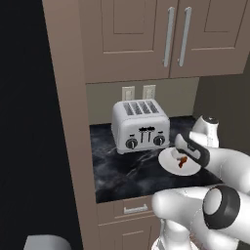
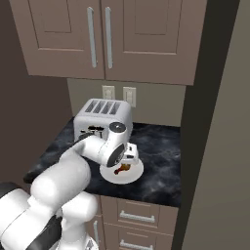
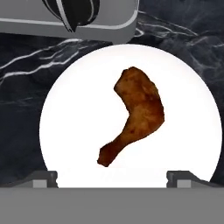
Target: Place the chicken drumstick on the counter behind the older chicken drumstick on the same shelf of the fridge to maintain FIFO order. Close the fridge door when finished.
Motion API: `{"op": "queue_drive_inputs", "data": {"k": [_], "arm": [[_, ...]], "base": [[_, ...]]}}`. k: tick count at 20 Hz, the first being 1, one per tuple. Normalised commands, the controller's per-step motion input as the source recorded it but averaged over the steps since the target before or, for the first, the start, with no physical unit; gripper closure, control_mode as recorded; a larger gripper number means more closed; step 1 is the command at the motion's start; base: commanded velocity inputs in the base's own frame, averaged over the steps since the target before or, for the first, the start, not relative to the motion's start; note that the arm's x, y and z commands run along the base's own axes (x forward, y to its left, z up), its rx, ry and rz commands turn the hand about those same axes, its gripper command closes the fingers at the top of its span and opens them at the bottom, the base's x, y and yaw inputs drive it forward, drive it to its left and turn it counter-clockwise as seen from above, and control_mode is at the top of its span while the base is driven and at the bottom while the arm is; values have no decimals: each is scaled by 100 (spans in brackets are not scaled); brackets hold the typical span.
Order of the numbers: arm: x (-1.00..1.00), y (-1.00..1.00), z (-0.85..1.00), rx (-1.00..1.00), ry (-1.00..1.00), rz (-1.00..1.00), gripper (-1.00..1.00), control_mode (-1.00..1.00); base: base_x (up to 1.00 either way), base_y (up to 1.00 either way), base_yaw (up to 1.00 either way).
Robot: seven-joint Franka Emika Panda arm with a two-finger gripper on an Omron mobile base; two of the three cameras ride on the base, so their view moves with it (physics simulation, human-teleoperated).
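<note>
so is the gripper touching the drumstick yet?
Apart. In the hand view both fingertips sit at the plate's near rim, spread wide, with bare white plate between them and the chicken drumstick.

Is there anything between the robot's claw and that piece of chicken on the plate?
No. In the hand view the open gripper hangs above the chicken drumstick, with bare white plate between its fingertips and the meat.

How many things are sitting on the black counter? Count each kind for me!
Toaster: 1
White plate: 1
Chicken drumstick, lying on the plate: 1
Total: 3 things on the counter
</note>
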Motion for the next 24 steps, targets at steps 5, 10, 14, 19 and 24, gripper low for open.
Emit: {"op": "queue_drive_inputs", "data": {"k": [5,10,14,19,24], "arm": [[35,-5,0,0,2,0,-100,-100],[36,0,-11,0,4,0,-100,-100],[17,-21,-13,0,0,1,-100,-100],[7,-12,-20,0,0,0,-100,-100],[3,-1,-28,0,0,2,-100,-100]], "base": [[0,0,0],[0,0,0],[0,0,0],[0,0,0],[0,0,0]]}}
